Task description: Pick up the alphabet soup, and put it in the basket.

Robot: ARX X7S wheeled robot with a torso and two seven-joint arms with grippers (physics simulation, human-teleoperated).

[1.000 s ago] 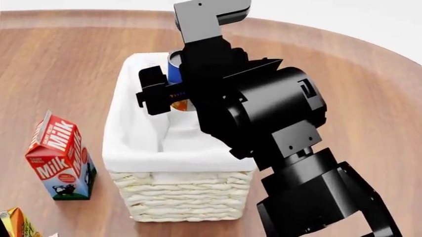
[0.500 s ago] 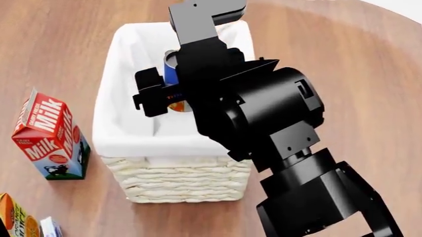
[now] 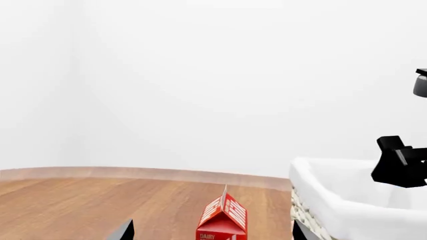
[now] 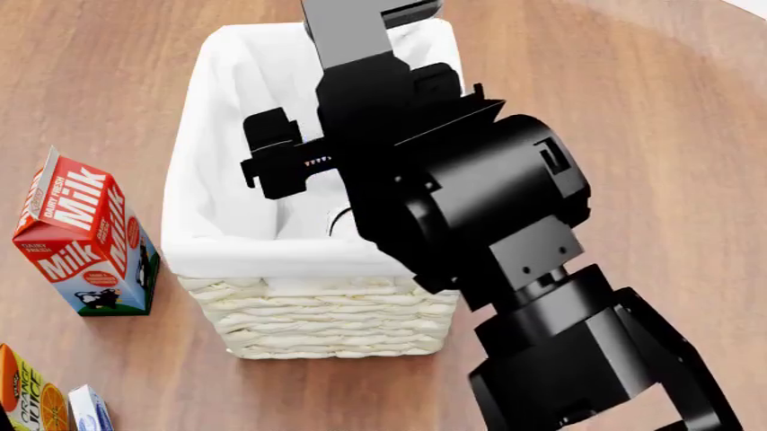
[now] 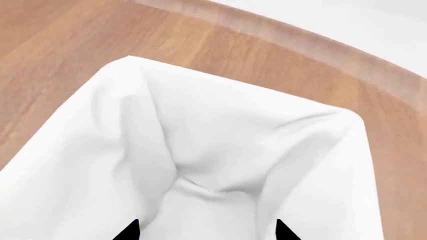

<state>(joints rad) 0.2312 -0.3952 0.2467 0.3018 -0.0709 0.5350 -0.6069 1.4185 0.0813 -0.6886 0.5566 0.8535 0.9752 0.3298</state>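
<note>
- My right gripper (image 5: 203, 231) hangs over the basket (image 4: 210, 251), fingertips spread wide with nothing but white lining between them.
- The alphabet soup: I can't see the can in any view right now. My arm blocks much of the basket's inside from the head camera, and only a thin curved edge peeks out by the arm, too little to name.
- My guess: the drop is made, and what's left is pulling clear and confirming.
- Left gripper (image 3: 210, 231) sits low beside the basket, tips apart, empty, facing the milk carton (image 3: 222, 222).
</note>
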